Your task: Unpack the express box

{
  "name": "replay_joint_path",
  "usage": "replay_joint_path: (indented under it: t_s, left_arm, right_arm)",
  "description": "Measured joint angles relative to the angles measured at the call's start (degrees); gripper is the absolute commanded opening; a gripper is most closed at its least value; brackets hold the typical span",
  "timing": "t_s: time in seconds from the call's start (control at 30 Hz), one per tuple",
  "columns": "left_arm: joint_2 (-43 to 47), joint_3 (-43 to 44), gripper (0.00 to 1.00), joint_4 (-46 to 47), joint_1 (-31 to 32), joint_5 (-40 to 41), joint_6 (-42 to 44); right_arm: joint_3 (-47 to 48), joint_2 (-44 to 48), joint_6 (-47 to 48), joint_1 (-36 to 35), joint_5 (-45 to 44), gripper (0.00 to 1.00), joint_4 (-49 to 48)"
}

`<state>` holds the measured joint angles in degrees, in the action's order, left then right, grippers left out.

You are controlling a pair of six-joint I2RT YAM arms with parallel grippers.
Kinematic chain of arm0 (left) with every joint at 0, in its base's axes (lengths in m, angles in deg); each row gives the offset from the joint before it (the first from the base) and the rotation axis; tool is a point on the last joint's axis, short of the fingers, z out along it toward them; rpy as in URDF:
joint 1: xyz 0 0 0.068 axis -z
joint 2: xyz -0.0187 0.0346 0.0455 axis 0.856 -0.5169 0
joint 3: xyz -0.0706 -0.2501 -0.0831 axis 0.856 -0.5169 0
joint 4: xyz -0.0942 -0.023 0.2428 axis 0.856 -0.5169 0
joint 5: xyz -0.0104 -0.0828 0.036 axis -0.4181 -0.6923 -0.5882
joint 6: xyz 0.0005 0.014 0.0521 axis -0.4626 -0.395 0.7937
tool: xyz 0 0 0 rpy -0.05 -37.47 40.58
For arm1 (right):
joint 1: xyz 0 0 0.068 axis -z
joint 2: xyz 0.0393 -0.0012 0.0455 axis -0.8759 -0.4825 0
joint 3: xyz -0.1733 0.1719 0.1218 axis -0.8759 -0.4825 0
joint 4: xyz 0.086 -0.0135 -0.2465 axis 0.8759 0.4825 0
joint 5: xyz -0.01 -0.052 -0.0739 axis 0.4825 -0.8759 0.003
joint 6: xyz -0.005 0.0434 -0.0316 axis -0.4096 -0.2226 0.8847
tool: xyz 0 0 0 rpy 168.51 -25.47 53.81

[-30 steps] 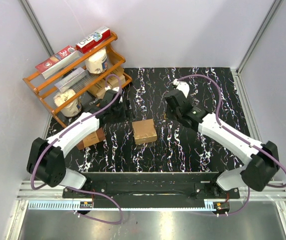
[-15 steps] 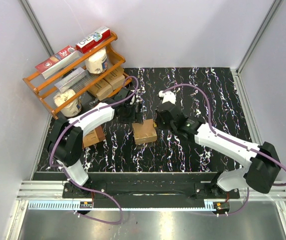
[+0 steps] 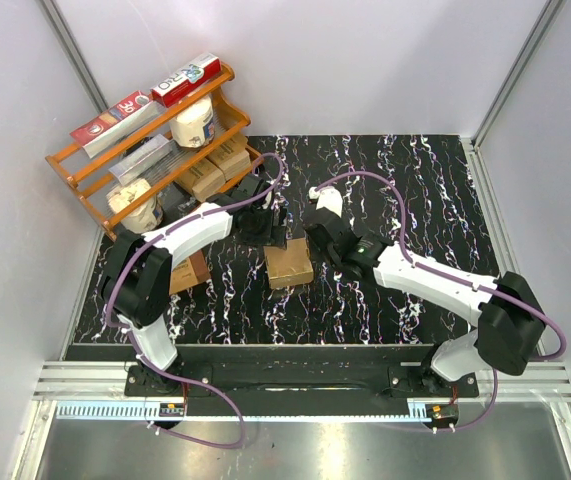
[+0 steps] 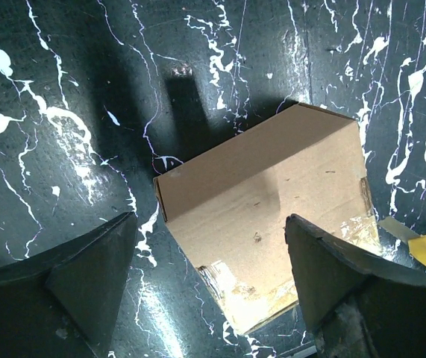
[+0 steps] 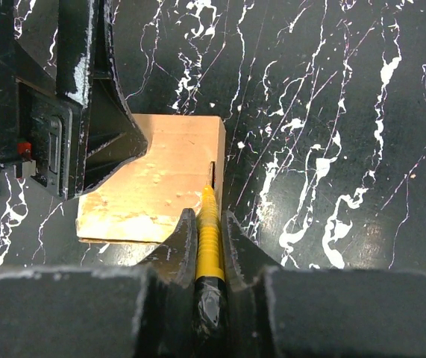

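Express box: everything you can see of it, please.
The express box is plain light-brown cardboard, roughly cube-shaped, flaps closed, with scuffed tape remains on top. It sits flat on the black marbled table. The open left hand is over its back left corner; contact unclear. The right hand holds a yellow cutter with its tip at a slit near one top edge.

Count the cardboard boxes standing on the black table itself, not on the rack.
2: the express box at the centre, and a darker box left of it, partly hidden under the left arm.
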<state>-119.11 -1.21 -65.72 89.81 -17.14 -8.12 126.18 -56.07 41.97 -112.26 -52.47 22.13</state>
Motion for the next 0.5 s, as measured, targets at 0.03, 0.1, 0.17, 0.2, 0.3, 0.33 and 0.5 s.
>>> replay_joint_path:
  t_s: [0.03, 0.1, 0.17, 0.2, 0.3, 0.33, 0.5]
  left_arm:
    - [0.0, 0.0, 0.84, 0.0, 0.0, 0.0, 0.0]
    - [0.0, 0.0, 0.84, 0.0, -0.1, 0.0, 0.1]
    - [0.0, 0.0, 0.84, 0.0, -0.2, 0.0, 0.2]
    - [0.0, 0.0, 0.83, 0.0, -0.3, 0.1, 0.2]
    - [0.0, 0.4, 0.83, -0.1, -1.2, 0.3, 0.1]
    - [0.0, 0.7, 0.82, 0.0, -1.6, 0.4, 0.0]
    - [0.2, 1.2, 0.78, 1.9, -3.1, 0.9, -1.0]
  right_arm:
    - [0.0, 0.0, 0.0, 0.0, -0.2, 0.0, 0.0]
    - [0.0, 0.0, 0.0, 0.0, -0.4, 0.0, 0.0]
    - [0.0, 0.0, 0.0, 0.0, -0.7, 0.0, 0.0]
    - [0.0, 0.0, -0.1, 0.0, -0.9, 0.0, 0.1]
    - [0.0, 0.5, -0.9, 0.0, -1.4, 0.0, 1.4]
    - [-0.2, 1.1, -1.3, 0.0, -1.4, 0.0, 2.1]
    - [-0.9, 7.3, -4.8, 0.0, -3.4, 0.0, 7.5]
